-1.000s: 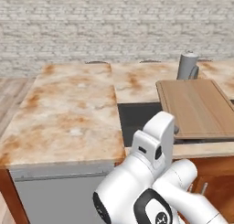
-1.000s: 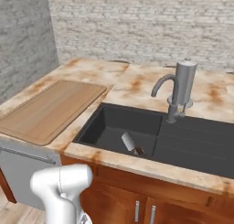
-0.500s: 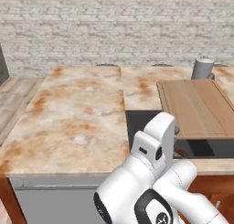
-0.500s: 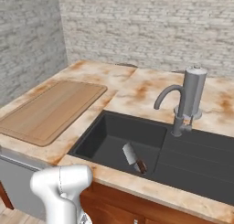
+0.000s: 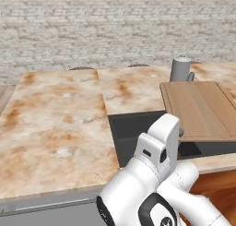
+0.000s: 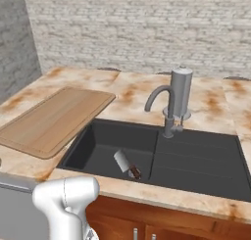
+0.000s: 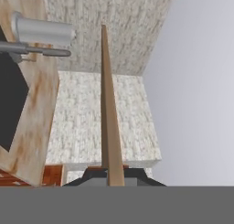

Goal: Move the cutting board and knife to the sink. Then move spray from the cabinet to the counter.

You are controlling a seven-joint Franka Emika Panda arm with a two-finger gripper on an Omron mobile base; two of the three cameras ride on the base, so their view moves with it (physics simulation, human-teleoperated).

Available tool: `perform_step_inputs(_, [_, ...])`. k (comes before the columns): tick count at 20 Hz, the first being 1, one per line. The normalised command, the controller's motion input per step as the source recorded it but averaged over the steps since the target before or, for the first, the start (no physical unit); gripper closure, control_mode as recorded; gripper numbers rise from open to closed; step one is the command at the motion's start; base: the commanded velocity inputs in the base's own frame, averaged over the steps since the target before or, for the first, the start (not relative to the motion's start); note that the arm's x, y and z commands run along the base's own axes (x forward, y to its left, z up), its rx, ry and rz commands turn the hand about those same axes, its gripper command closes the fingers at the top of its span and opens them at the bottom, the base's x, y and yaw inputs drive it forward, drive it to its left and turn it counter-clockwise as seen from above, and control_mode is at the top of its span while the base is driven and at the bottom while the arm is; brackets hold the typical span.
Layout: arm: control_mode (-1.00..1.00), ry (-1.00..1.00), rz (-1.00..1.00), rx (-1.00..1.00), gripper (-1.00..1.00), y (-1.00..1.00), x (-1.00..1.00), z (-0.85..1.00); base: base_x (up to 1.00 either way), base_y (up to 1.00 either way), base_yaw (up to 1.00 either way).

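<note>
The light-wood cutting board (image 5: 198, 110) is level, with one end over the dark sink (image 5: 133, 128). From the other side the cutting board (image 6: 54, 119) lies over the counter (image 6: 132, 87), and its corner reaches past the left rim of the sink (image 6: 196, 156). Seen edge-on, the cutting board (image 7: 109, 127) rises from between the fingertips, and my gripper (image 7: 109, 173) is shut on it. The knife (image 6: 126, 164) lies on the sink floor, with its grey blade towards the back and its dark handle towards the front. The spray is out of view.
A grey faucet (image 6: 179, 99) stands behind the sink, its spout curving left over the basin. A brick wall closes off the back of the counter (image 5: 55, 119). Reddish wooden cabinet doors sit below the sink front.
The whole picture has shifted as the base drove, so sink and faucet sit elsewhere in both base views. The cutting board stays in my grip and the knife stays in the sink.
</note>
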Motion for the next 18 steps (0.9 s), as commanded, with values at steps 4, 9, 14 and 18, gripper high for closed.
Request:
perform_step_inputs(4, [1.00, 0.00, 0.00, 0.00, 1.00, 0.00, 0.00, 0.00, 0.55, -0.65, -0.30])
perform_step_inputs(9, [1.00, 0.00, 0.00, 0.00, 1.00, 0.00, 0.00, 0.00, 0.41, -0.42, -0.14])
perform_step_inputs(14, [-1.00, 0.09, 0.03, 0.04, 1.00, -0.13, 0.40, 0.00, 0.00, 0.00, 0.00])
perform_step_inputs(18, [-1.00, 0.17, 0.11, 0.01, 1.00, -0.04, 0.08, 0.00, 0.00, 0.00, 0.00])
